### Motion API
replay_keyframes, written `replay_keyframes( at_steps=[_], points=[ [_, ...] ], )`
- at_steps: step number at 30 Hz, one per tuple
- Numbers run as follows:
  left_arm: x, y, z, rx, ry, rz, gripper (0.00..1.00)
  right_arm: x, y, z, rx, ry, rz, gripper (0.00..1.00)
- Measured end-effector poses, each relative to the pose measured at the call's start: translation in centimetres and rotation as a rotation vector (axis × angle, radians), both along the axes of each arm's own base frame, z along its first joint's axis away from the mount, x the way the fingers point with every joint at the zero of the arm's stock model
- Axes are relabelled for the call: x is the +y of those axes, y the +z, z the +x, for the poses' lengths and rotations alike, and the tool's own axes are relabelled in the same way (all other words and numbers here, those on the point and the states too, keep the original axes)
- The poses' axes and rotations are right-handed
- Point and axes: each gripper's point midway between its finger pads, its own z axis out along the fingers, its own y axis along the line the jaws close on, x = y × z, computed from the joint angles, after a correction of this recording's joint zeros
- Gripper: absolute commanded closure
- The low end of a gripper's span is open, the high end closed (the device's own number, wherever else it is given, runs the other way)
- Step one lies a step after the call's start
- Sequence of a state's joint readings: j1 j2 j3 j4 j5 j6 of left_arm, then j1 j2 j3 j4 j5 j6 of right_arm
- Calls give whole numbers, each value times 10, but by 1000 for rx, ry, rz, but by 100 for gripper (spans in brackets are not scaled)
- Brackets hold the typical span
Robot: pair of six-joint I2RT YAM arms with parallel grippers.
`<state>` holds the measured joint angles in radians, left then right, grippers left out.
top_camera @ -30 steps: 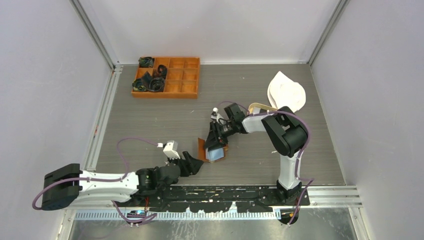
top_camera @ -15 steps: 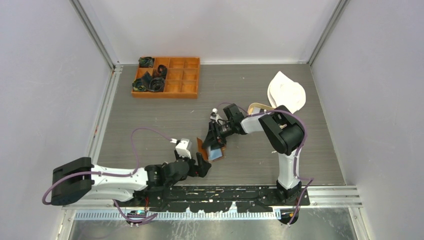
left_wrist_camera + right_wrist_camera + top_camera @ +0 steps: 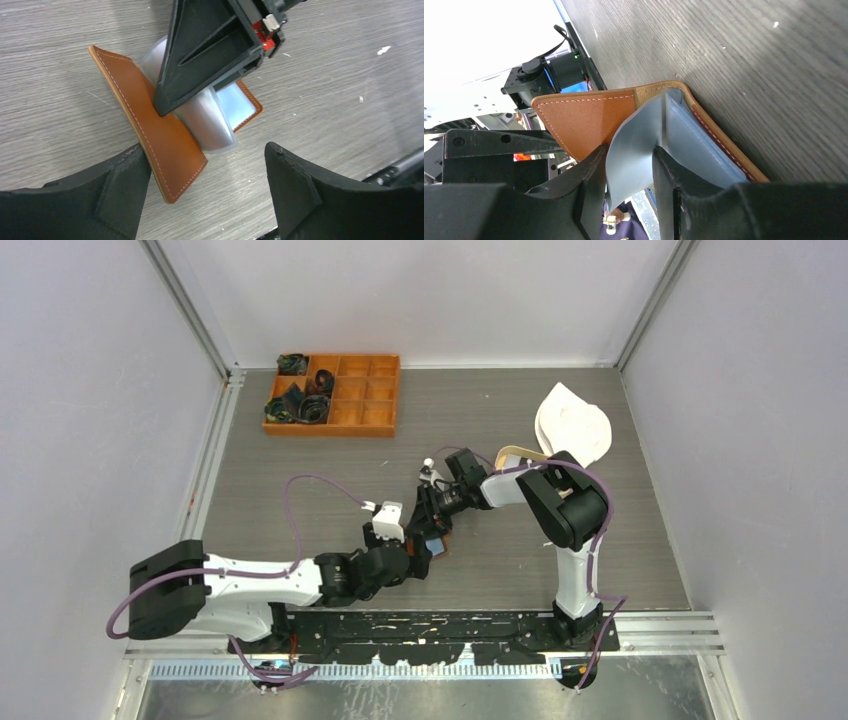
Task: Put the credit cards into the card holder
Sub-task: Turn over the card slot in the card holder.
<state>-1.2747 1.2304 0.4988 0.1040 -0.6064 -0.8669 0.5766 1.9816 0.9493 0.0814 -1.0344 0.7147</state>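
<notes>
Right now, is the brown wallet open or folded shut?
Open: the wallet is spread, flap raised; the right gripper straddles a grey-blue sheet inside it.

Card holder [image 3: 165, 150]: smooth tan leather, satin sheen, pale stitched edge | inner sleeve [image 3: 210, 125]: translucent grey-blue plastic, glossy, flexible | left gripper [image 3: 205, 149]: fingers [image 3: 300, 195] matt black plastic, faintly layered | table [image 3: 340, 80]: grey wood-grain laminate, matt, lightly scuffed | compartment box [image 3: 365, 405], far left: matt orange finish.
</notes>
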Motion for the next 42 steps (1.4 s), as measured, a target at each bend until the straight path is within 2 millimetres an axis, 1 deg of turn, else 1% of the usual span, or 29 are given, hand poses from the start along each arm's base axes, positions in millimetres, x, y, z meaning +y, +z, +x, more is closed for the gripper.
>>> replay_keyframes(
  at_steps=[2,6,7,11,12,14,16,18,22,23,26,27,29,31,37,39,42],
  points=[
    [2,-4,4,5,25,40,32,0,-1,0,1,1,-4,57],
    [11,-17,9,31,57,94,63,-1,-1,-1,-1,4,-10,57],
    [15,-20,11,40,66,102,68,-1,-1,-1,-3,7,-11,57],
    [24,-26,16,64,95,104,78,-3,-1,3,-12,4,-16,56],
    [26,-28,16,69,98,105,81,-4,-1,5,-14,1,-16,55],
    [32,-32,15,78,101,100,91,-6,-1,7,-22,-2,-15,55],
    [37,-35,14,90,102,82,98,-10,-2,11,-24,-11,-19,55],
    [42,-38,14,102,102,57,100,-15,-2,14,-29,-17,-26,54],
    [48,-41,18,124,119,-1,100,-23,2,19,-72,-11,-36,53],
    [49,-40,18,125,120,-10,97,-23,3,20,-84,-7,-36,53],
    [46,-35,17,118,86,-30,64,-22,7,22,-104,1,-29,54],
    [43,-32,16,111,66,-38,56,-22,7,22,-104,0,-27,54],
    [38,-26,15,92,24,-46,43,-20,9,23,-94,-10,-20,55],
    [34,-19,13,71,-17,-52,34,-17,12,26,-94,-25,1,55],
    [32,-1,10,-19,-135,-16,19,-8,25,37,-33,-111,76,56],
    [35,3,10,-58,-173,32,17,-5,31,42,-21,-130,104,56],
    [36,5,14,-97,-206,100,16,-2,37,47,-16,-148,129,56]
  ],
)
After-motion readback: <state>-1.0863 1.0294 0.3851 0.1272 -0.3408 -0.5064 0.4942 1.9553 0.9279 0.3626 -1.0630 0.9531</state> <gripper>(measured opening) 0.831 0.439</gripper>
